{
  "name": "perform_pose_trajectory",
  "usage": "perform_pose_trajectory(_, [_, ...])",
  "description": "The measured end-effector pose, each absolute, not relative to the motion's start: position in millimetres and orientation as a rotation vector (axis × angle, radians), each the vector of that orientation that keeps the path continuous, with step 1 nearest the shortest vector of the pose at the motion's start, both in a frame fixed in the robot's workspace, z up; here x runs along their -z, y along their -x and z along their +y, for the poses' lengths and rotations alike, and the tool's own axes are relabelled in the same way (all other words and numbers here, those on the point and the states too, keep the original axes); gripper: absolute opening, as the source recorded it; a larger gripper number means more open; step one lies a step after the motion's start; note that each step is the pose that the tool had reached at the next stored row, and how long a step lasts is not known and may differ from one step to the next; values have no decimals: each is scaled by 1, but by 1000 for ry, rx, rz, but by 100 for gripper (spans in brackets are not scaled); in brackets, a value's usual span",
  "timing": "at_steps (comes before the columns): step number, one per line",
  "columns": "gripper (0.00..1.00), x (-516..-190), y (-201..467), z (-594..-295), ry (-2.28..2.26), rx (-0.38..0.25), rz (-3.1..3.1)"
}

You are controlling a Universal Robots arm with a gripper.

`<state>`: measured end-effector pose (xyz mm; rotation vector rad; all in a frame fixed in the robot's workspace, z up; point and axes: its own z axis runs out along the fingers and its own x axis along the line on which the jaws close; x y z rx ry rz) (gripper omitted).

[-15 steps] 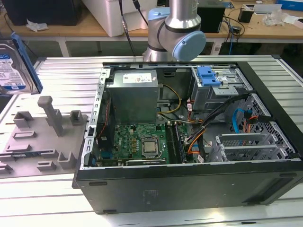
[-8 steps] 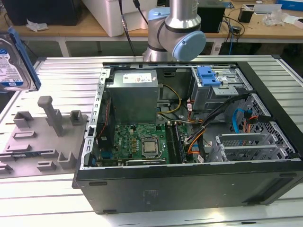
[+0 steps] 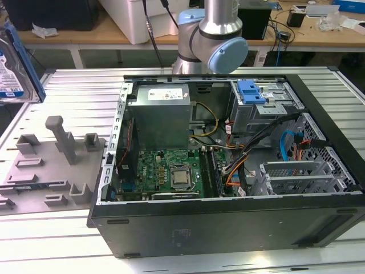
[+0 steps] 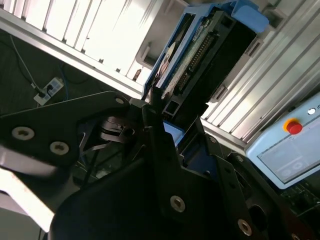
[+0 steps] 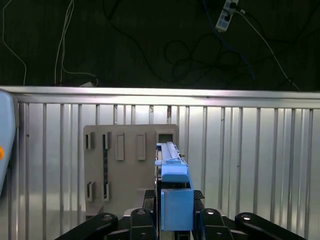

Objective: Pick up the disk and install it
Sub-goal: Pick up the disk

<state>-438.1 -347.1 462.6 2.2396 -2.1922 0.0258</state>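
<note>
The disk [image 3: 13, 64] hangs in the air at the exterior view's far left, above the slatted table, label side showing, with its blue carrier along the edge. In the second wrist view my gripper [image 4: 175, 120] is shut on the disk [image 4: 200, 55], whose connector edge and blue frame stick out past the black fingers [image 4: 156, 112]. The first wrist view has the disk [image 5: 171, 162] edge-on, standing out from my gripper [image 5: 176, 202] over a grey fixture plate [image 5: 120, 165].
An open computer case [image 3: 108, 171] fills the table's middle, with a grey metal box [image 3: 159, 117], a motherboard [image 3: 165, 171] and a blue latch on a drive cage [image 3: 252, 91]. The grey fixture [image 3: 51, 160] lies left of it. A pendant with a red button [image 4: 294, 127] lies nearby.
</note>
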Motion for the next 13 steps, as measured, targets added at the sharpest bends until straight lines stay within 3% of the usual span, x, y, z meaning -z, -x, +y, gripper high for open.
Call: perform_pose_trajectory(13, [36, -479, 438, -348, -2239, -26, -2192])
